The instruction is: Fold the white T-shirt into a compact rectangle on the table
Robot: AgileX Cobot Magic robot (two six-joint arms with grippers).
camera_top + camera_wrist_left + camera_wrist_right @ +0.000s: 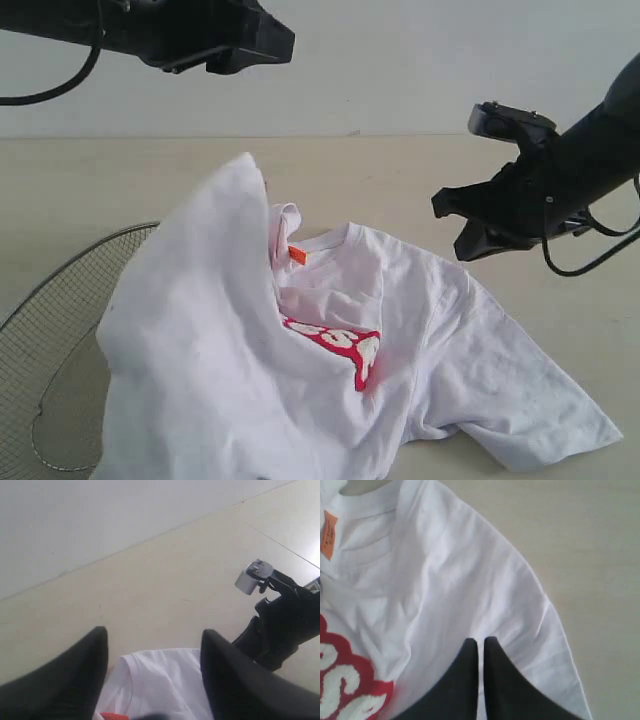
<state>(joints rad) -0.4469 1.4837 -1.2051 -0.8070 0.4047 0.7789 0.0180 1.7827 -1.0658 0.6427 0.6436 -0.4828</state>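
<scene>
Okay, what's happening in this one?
A two-armed robot is partway through folding a white T-shirt on the table. One side stands up in a peak, covering part of the red print. The left gripper is open above it, holding nothing; the right gripper hovers shut over the other shoulder.

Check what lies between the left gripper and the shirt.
Nothing: in the exterior view the open left gripper hangs above the shirt, only air between.
</scene>
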